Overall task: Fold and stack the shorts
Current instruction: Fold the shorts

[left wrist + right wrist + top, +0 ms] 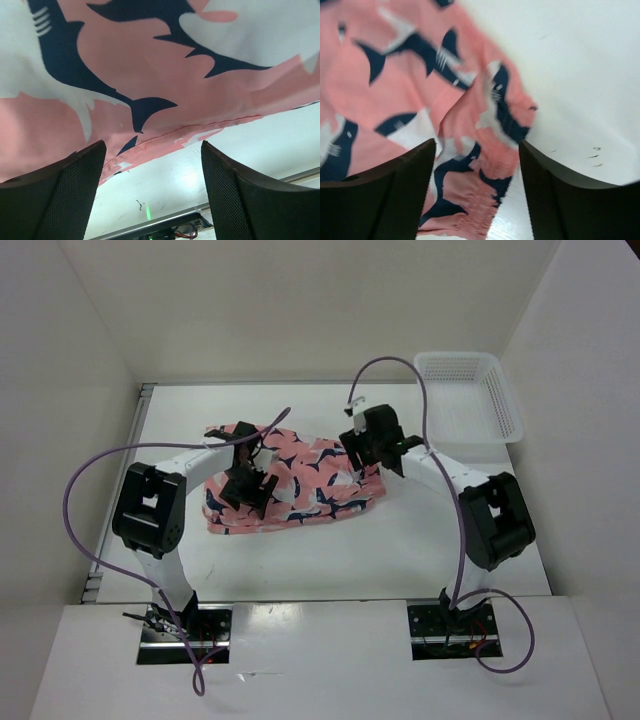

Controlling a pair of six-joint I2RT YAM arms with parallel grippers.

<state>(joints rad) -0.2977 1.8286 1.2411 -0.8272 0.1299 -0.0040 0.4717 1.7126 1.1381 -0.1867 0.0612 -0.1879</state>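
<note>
1. L hand (152,150): jaws wide, nothing btwn them. It hangs low over the shorts (290,485). My guess is it's placed there to pick a fresh edge.
2. R hand (477,145): jaws also wide, nothing pinched. Cloth shows beneath the gap, not clamped in it.
3. Why the shorts lie this way: they're a flattish, partly doubled-over heap on the table (400,550). Looks to me like a fold is laid but not tidy yet.
4. Rel. to L hand: cloth fills most of the view ahead of the fingertips. A hem crosses right at the tips, w/ bare table just under them.
5. Rel. to R hand: cloth sits under the hand and off to its left. A gathered, bunched bit lies btwn the fingers. Bare table starts beside the right finger.
6. My hands sit at opposite parts of the shorts, L over the left-middle, R at the right end. That suits a two-handed fold or smoothing, I'd say.
7. Basket (470,390): beyond R hand, well apart from the shorts.
8. Judgement: folding is partway, stacking not yet done.
</note>
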